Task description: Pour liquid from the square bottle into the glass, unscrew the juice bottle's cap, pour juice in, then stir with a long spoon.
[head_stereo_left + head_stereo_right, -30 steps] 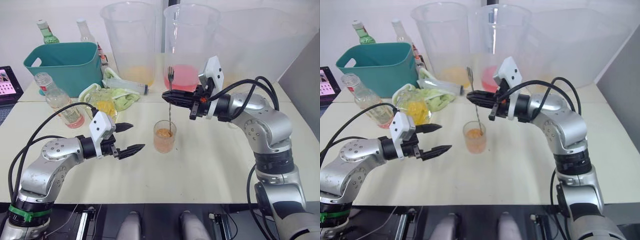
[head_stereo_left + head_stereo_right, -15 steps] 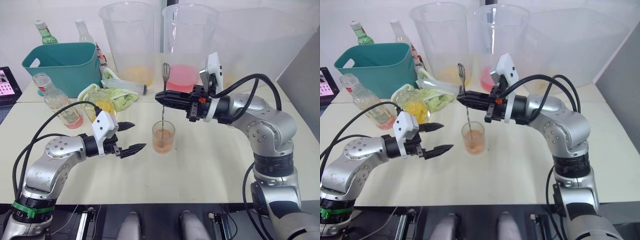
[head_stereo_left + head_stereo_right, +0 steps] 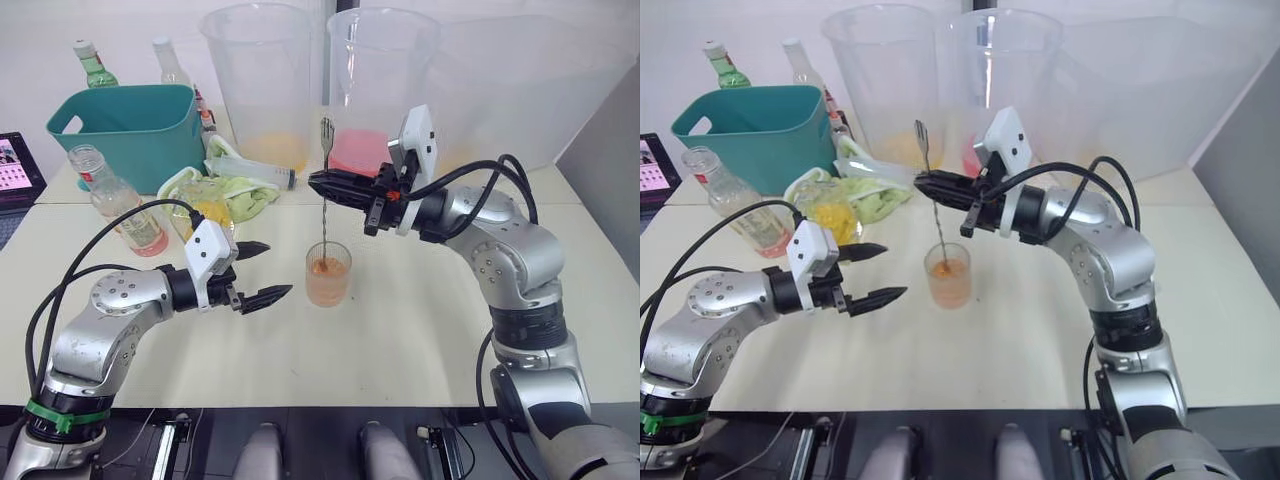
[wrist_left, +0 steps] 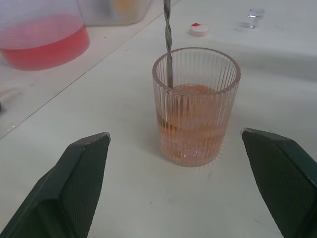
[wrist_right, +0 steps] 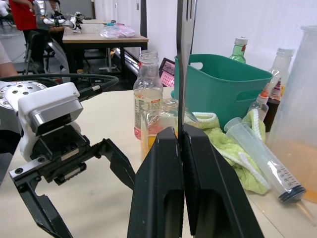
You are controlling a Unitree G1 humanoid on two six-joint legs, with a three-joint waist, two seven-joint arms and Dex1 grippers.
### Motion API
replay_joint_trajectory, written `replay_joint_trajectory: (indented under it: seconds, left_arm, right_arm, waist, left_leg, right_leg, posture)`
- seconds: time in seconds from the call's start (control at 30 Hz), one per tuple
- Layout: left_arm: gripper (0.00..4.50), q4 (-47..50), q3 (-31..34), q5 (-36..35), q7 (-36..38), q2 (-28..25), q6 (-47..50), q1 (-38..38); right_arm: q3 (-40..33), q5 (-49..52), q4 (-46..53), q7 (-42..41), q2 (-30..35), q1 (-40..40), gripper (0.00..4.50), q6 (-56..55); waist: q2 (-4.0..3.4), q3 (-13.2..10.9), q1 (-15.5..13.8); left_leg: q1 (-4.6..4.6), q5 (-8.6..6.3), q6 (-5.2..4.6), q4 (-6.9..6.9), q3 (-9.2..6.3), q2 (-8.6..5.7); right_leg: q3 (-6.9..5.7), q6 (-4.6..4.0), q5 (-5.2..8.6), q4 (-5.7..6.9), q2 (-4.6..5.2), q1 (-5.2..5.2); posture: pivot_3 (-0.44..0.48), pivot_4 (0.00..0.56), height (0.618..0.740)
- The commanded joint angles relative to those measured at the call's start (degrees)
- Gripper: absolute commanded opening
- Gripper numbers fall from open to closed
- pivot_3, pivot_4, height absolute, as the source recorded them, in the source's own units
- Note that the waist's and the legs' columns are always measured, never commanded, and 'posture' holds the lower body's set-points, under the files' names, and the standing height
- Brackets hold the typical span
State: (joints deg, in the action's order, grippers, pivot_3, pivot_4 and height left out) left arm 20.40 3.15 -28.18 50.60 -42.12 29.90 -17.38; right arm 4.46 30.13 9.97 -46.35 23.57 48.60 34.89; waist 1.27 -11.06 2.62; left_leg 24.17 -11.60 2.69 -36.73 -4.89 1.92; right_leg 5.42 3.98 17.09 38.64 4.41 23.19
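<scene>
The glass [image 3: 328, 273] stands mid-table, holding orange-pink liquid. The long spoon [image 3: 324, 215] rises nearly upright from it, its forked top end up and its lower end in the liquid near the rim. My right gripper [image 3: 314, 184] is shut on the spoon's stem above the glass. To the glass's left my left gripper [image 3: 273, 269] hovers open, its fingers [image 4: 81, 188] apart from the glass [image 4: 195, 106]. The square bottle [image 3: 208, 212] rests by the green cloth. The juice bottle [image 3: 120, 200] stands uncapped at the left. Its cap [image 4: 199, 29] lies on the table beyond the glass.
A teal basin [image 3: 130, 130] sits at the back left, with bottles [image 3: 92, 62] behind it. Two huge clear buckets [image 3: 262, 80] [image 3: 380, 85] stand at the back. A green cloth [image 3: 245, 195] and a syringe [image 3: 255, 170] lie before them. A laptop [image 3: 15, 165] is at the left edge.
My right gripper has carried the spoon a little left and up, its lower end staying in the glass. The left gripper has stayed open beside the glass.
</scene>
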Motion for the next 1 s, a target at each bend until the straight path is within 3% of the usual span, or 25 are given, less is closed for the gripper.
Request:
replay_joint_trajectory:
  seconds: [0.03,0.43,0.67,1.0]
  left_arm:
    - [4.48,0.7,0.1,0.2,0.1,0.5,-1.5,-1.1]
    - [4.48,0.0,-0.8,0.8,1.0,1.8,-2.1,-1.9]
    - [4.48,-0.2,-0.7,0.8,1.7,1.5,-2.6,-1.6]
    - [4.48,0.5,-0.3,0.7,1.7,1.3,-2.6,-1.2]
  right_arm:
    - [0.4,-1.2,1.3,-1.4,1.3,1.3,0.00,-1.7]
    - [-0.9,4.8,7.4,-3.4,5.9,-0.2,0.00,7.3]
    - [-2.2,7.8,8.4,-1.3,2.7,-1.6,0.00,7.7]
    - [-1.2,4.0,4.4,1.4,-1.9,-0.3,0.00,3.3]
  waist:
    - [0.00,0.0,0.0]
    - [0.00,0.0,0.1]
    - [0.01,0.0,0.0]
    - [0.01,0.0,0.0]
  left_leg:
    - [0.00,0.00,0.00,0.00,0.00,0.00]
    - [0.00,0.00,-0.01,-0.02,-0.01,0.01]
    - [0.00,0.00,0.00,-0.02,-0.01,0.00]
    - [0.00,0.01,0.01,-0.02,-0.02,0.00]
  right_leg:
    - [0.00,0.00,0.00,0.00,0.00,0.00]
    - [-0.01,0.00,0.00,0.01,-0.01,-0.01]
    - [-0.01,0.00,0.00,0.01,0.00,-0.01]
    - [-0.01,0.00,0.00,0.05,0.00,0.00]
  posture:
    - [0.000,0.150,0.733]
    - [0.000,0.150,0.733]
    - [0.000,0.150,0.733]
    - [0.000,0.150,0.733]
